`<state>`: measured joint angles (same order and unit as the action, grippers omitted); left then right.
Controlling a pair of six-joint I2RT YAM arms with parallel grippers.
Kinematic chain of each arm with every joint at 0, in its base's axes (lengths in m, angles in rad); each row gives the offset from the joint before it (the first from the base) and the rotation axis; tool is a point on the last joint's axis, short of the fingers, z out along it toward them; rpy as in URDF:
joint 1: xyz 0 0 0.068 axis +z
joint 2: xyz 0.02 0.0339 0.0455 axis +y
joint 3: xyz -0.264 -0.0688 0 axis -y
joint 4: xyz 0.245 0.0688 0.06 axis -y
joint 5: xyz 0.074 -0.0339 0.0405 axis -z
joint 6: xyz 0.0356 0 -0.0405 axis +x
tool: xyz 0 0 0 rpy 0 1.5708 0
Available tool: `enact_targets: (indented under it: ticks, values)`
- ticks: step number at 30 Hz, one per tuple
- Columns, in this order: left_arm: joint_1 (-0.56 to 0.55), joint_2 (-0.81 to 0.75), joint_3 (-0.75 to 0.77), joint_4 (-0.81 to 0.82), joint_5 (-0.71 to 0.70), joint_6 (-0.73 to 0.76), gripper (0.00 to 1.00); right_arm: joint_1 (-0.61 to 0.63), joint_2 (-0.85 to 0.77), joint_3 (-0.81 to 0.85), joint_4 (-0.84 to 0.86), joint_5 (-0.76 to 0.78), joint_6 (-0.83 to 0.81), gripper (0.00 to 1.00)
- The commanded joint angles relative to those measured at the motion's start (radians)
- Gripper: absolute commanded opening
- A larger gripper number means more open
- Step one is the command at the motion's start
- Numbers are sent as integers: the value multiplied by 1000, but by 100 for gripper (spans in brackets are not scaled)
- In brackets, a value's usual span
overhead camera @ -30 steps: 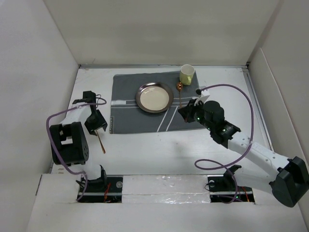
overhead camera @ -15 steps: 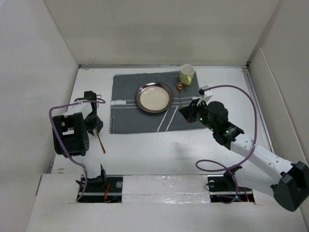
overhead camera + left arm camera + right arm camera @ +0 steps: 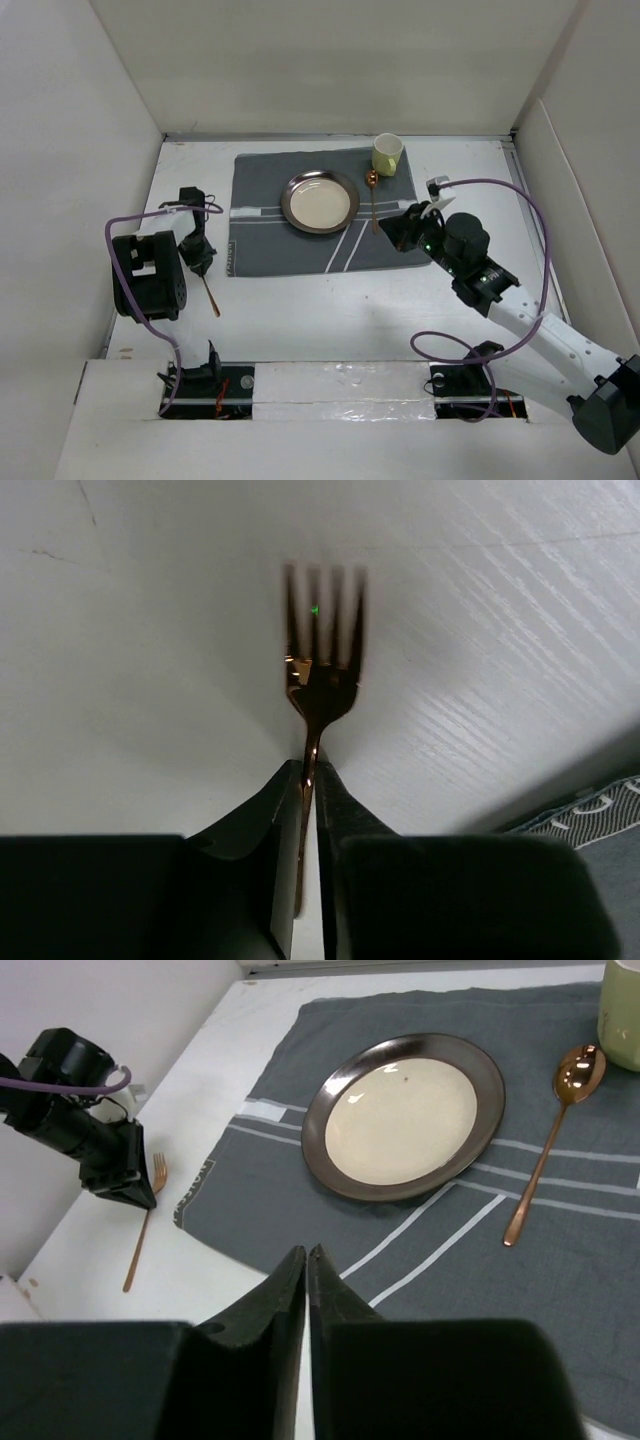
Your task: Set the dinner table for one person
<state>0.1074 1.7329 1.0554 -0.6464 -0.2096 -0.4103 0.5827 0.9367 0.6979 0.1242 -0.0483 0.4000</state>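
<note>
The left gripper (image 3: 308,772) is closed on the fork (image 3: 322,680) lying on the worktop (image 3: 330,310), so the next move is probably carrying it beside the plate (image 3: 320,201); the right gripper (image 3: 306,1256) sits nearly closed, empty.

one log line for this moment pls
left gripper: shut on fork, left of placemat | right gripper: shut, empty | plate, spoon: on placemat

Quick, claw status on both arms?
Left claw: closed on the handle of the fork.
Right claw: closed, holding nothing.
</note>
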Motion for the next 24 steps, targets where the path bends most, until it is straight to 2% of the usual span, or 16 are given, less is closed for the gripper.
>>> enact_targets:
  ticks: [1, 2, 5, 10, 13, 18, 24]
  values:
    - [-12, 63, -54, 70, 22, -18, 5, -14, -3, -11, 31, 18, 0, 13]
    - [-12, 36, -63, 86, 39, -16, 0, -14, 1, -9, 23, 28, 0, 19]
    - [-12, -24, -72, 105, 47, -7, 0, -14, -4, -11, 22, 36, 3, 25]
    - [12, -168, -20, 93, 73, 22, 0, -14, -4, -14, 25, 38, 0, 25]
    - [-23, -261, 76, 50, 9, 27, 0, -23, 10, -14, 29, 42, 0, 25]
    - [-138, -251, 273, -12, -21, 28, 0, -23, 33, -14, 34, 42, 0, 25]
    - [-228, -119, 496, -48, -33, 59, 0, -23, 66, -8, 35, 42, -3, 25]
